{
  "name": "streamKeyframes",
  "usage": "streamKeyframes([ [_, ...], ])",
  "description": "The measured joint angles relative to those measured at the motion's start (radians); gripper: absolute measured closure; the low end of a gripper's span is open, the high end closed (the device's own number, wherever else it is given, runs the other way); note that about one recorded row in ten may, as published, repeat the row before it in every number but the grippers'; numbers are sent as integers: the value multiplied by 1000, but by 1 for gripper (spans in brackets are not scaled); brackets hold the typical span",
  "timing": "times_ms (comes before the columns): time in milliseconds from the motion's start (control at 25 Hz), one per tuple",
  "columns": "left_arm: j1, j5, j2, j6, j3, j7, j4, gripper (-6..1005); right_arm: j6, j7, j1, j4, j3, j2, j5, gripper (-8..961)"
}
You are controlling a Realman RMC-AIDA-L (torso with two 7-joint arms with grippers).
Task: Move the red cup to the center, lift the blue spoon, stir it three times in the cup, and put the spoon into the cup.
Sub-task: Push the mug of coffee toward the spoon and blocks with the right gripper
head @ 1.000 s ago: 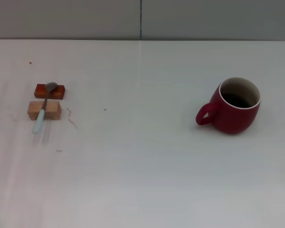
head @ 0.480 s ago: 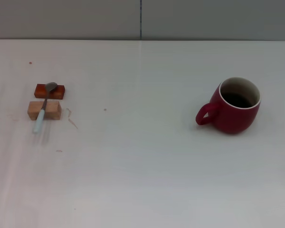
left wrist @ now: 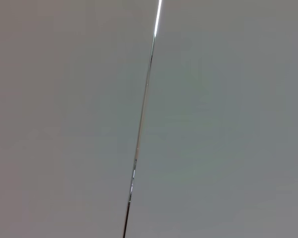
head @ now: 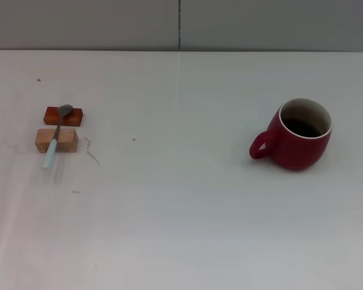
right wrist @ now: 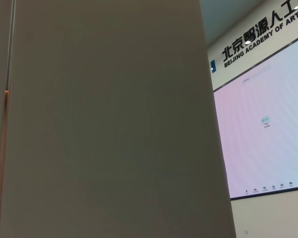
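The red cup [head: 297, 135] stands upright on the right side of the white table, its loop handle pointing left and its dark inside showing. The blue spoon [head: 53, 140] lies at the far left across two small wooden blocks, its grey bowl on the red-brown block [head: 77, 115] and its pale handle over the tan block [head: 69, 139], the handle end sticking out above the table. Neither gripper shows in the head view. Both wrist views look at grey wall panels, with no task object in them.
The white table [head: 181, 199] stretches between spoon and cup. A grey panelled wall [head: 181, 24] runs behind its far edge. The right wrist view shows a grey panel [right wrist: 104, 124] and a large lit screen [right wrist: 263, 124] beyond it.
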Motion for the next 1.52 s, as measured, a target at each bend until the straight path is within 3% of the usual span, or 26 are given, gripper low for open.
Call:
streamKeyframes([
  [480,-1,-3,-1,-2,-2,4,2,180,0,-4,5,-3,-22,0,-1,274],
  [720,-6,-3,-1,-3,-2,4,3,180,27,-66,11,-34,-87,-3,-1,343],
  [920,-10,-1,-1,-4,-2,5,4,181,103,-423,24,-34,-152,-2,-3,568],
  [1080,-13,-2,-1,-6,-1,6,5,181,103,-683,12,-23,-256,2,-3,653],
  [1520,-20,-4,-1,-6,-5,8,5,181,173,-987,-5,14,-496,6,-3,906],
])
